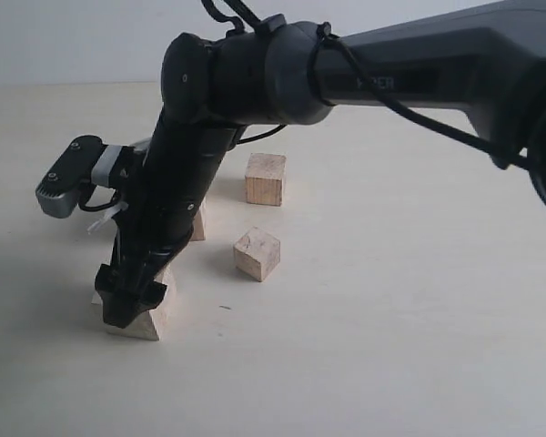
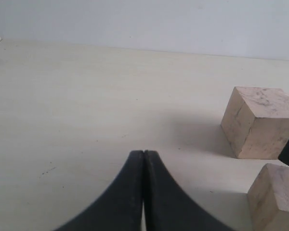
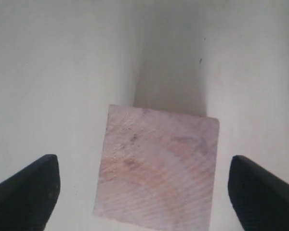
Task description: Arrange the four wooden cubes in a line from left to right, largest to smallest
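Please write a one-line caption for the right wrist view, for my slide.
Right gripper, jaws open, straddles a wooden cube on the pale table, touching neither side.

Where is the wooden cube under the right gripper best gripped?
Grip its two opposite side faces, coming from straight above. The wooden cube sits flat, top face up, and the open right gripper has one finger clear of each side.

pale cream tabletop [image 1: 391, 364], matte, faint wood grain, a few tiny dark specks. plain whitish-blue wall [image 1: 73, 36] meets it at the far edge. light soft and even, shadows diffuse with blurry edges, surface dimmer toward near-left in the exterior view
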`<state>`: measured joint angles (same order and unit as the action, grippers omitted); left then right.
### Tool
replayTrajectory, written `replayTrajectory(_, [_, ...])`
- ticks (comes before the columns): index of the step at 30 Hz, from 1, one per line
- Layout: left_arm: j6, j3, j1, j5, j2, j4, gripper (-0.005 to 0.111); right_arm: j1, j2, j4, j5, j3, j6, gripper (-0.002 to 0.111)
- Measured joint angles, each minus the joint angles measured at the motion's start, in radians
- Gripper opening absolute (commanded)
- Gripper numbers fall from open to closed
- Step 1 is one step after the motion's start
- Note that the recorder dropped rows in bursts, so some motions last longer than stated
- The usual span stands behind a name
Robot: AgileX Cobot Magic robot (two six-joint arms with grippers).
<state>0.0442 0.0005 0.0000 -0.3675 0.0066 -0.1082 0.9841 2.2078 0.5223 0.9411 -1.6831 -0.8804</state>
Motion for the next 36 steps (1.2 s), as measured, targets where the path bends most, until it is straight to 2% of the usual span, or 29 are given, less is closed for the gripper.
replayTrajectory(7, [0.000, 0.000, 0.000, 0.000, 0.000, 0.000, 0.000, 0.004, 0.038, -0.007, -0.048, 0.000, 0.000, 0.089])
replayTrajectory(10, [0.000, 0.000, 0.000, 0.000, 0.000, 0.000, 0.000, 0.004, 0.065, -0.011, -0.056, 0.000, 0.006, 0.082])
replayTrajectory(13, [0.000, 0.000, 0.000, 0.000, 0.000, 0.000, 0.000, 0.004, 0.078, -0.025, -0.067, 0.000, 0.025, 0.060])
replayTrajectory(18, [0.000, 0.000, 0.000, 0.000, 0.000, 0.000, 0.000, 0.004, 0.057, -0.036, -0.049, 0.000, 0.045, -0.001])
replayTrajectory(29, [0.000, 0.000, 0.000, 0.000, 0.000, 0.000, 0.000, -0.005, -0.162, -0.117, 0.048, 0.004, 0.065, 0.000])
replayTrajectory(32, [0.000, 0.000, 0.000, 0.000, 0.000, 0.000, 0.000, -0.049, -0.239, -0.117, 0.034, 0.004, 0.065, 0.000])
replayTrajectory(36, [0.000, 0.000, 0.000, 0.000, 0.000, 0.000, 0.000, -0.167, -0.303, -0.113, 0.012, 0.004, 0.050, 0.000])
